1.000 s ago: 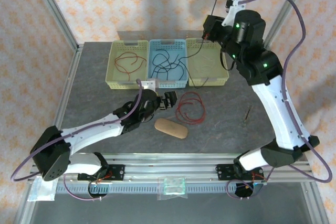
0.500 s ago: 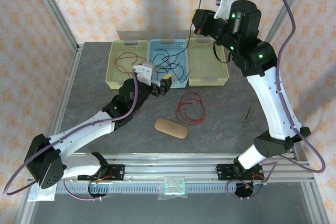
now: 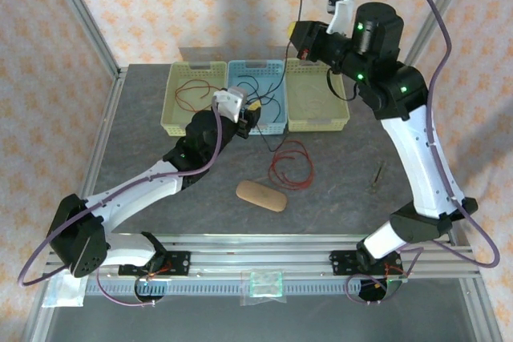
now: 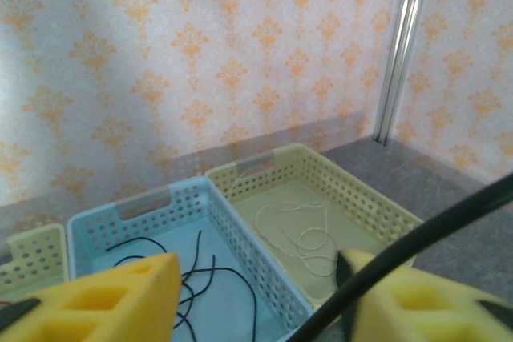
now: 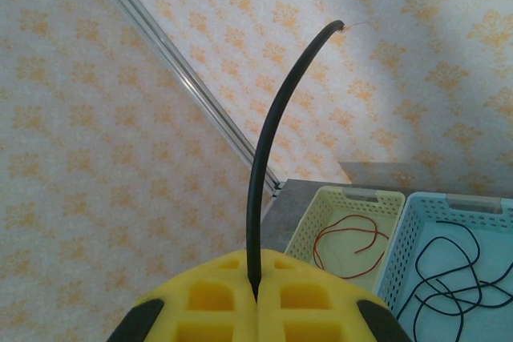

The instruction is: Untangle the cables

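Top external: three perforated plastic baskets sit side by side at the far edge of the grey mottled table (image 3: 144, 150). Left basket (image 3: 200, 65), pale yellow-green, holds a thin red wire (image 3: 196, 95) in loose loops. Blue basket (image 3: 256, 63), in the middle, holds string-thin black wires (image 3: 268, 95), tangled. Right basket (image 3: 318, 124), pale yellow, holds pale wires (image 4: 300, 230); left wrist view shows them as fine curls on its floor. Red loop (image 3: 290, 164) lies loose on the table near the baskets, coiled in a few rings. Tan oval pad (image 3: 260, 195), smooth, lies just beside it on the near left. Short dark piece (image 3: 377, 174) lies on the table to the right, too small to tell what.

Right gripper (image 3: 295, 34) is raised high above the baskets' far side, jaws pinched on a held wire (image 3: 298, 2), black. Right wrist view: yellow fingers (image 5: 208, 310) with square pockets are pressed together, and the wire arcs stiffly up out of the seam.

Left gripper (image 3: 252, 114) is over the blue basket's near rim. Left wrist view: blocky yellow fingers stand partway apart, with baskets seen through the gap. A slanted wire (image 4: 417, 244), black, crosses by the right finger. Cannot tell if it touches, or if it is the same one the right gripper has.
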`<state>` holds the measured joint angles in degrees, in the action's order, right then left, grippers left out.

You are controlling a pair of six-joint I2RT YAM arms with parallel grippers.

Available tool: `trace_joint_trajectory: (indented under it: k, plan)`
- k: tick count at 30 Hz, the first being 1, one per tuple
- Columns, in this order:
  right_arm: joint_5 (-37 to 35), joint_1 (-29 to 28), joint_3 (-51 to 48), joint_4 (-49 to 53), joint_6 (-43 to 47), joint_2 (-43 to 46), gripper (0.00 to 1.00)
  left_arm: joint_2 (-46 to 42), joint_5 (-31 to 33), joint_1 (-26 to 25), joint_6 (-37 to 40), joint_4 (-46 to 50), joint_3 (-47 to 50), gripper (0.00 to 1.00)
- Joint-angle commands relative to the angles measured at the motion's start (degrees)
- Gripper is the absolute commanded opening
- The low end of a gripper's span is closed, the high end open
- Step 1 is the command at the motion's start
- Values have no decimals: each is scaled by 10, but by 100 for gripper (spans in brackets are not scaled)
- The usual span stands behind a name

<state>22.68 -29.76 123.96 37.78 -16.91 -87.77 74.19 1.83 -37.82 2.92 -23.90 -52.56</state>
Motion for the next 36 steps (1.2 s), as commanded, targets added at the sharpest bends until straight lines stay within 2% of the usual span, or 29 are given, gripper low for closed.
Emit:
trace_joint_trajectory:
  k: [1, 3, 7, 12, 14, 16, 18, 21, 26, 29, 32, 36]
  plan:
    - [-14, -3, -7, 3, 0, 24, 0, -4, -15, 1, 0, -24, -13, 39]
    - [-39, -3, -12, 9, 5, 27, 0, -8, -18, 1, -6, -18, -12, 30]
    - [-102, -3, -34, 26, 14, 38, 0, -20, -27, 1, -16, -10, -6, 19]
    - [-163, -3, -93, 37, 21, 61, 0, -33, -37, 1, -28, 12, -8, 0]
    - [-181, -3, -129, 38, 22, 78, 1, -36, -33, 1, -29, 24, -14, 0]
    - [-204, -3, -164, 44, 23, 97, 8, -35, -23, 1, -29, 38, -25, 0]
    - [-235, -3, -205, 52, 26, 121, 24, -27, -3, 1, -26, 57, -42, 0]
    - [-298, -3, -266, 62, 27, 168, 42, -1, 32, 4, -20, 105, -88, 0]
    - [-406, -3, -418, 50, -9, 259, 52, 60, 54, 23, -22, 185, -192, 0]
    - [-401, -3, -541, 2, -49, 314, 57, 98, 70, 31, -27, 220, -254, 0]
    - [-354, -3, -635, -57, -66, 353, 64, 135, 70, 43, -38, 253, -314, 0]
    - [-280, -3, -726, -150, -81, 392, 83, 182, 63, 52, -46, 290, -387, 0]
